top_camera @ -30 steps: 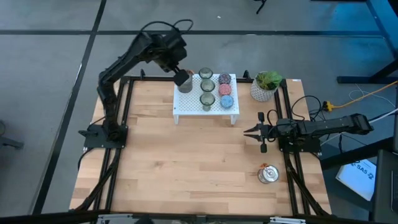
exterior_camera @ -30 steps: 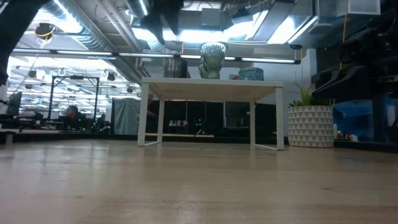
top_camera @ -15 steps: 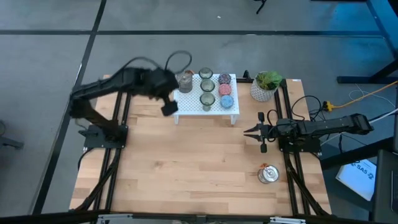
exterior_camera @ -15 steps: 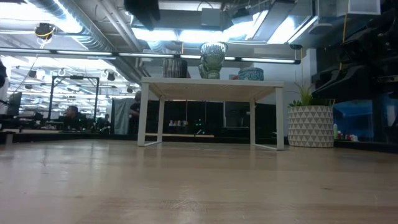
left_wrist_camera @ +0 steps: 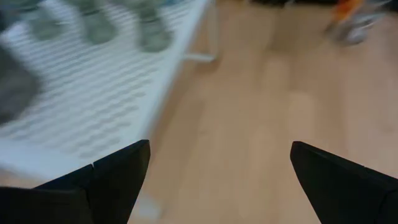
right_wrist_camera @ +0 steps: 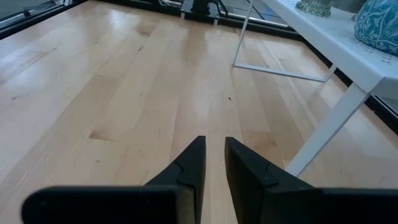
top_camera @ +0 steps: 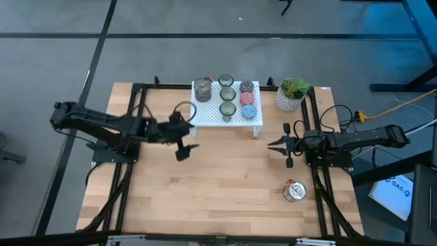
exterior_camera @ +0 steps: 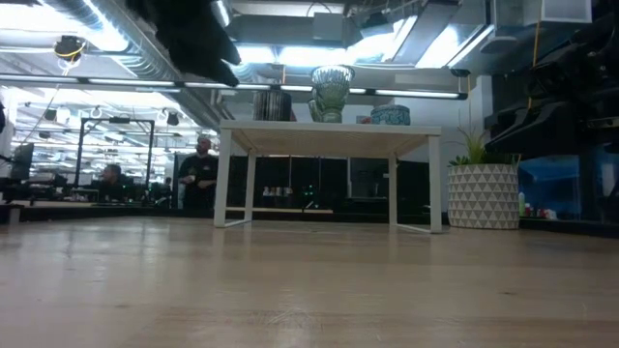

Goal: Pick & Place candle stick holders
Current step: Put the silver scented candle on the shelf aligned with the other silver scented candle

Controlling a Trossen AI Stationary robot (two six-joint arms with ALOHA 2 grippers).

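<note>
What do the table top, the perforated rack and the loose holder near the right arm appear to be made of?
Table top: light wood, matte, with plank seams and grain showing. Rack: white, probably painted metal, with a regular grid of holes and thin legs. Loose holder: shiny silver, bright reflections suggesting polished metal or mirrored glass; which one cannot be told.

Open-plan robotics lab — exposed ceiling ducts [exterior_camera: 145,43], strip lights [exterior_camera: 319,85], distant workbenches [exterior_camera: 58,203].

The right hand [right_wrist_camera: 213,163] hovers low over the bare wooden counter [right_wrist_camera: 112,93], fingers nearly together, holding nothing. Ahead and off to one side stands the white rack [right_wrist_camera: 336,46], carrying a blue holder [right_wrist_camera: 377,20] and a clear glass holder [right_wrist_camera: 314,6].
</note>
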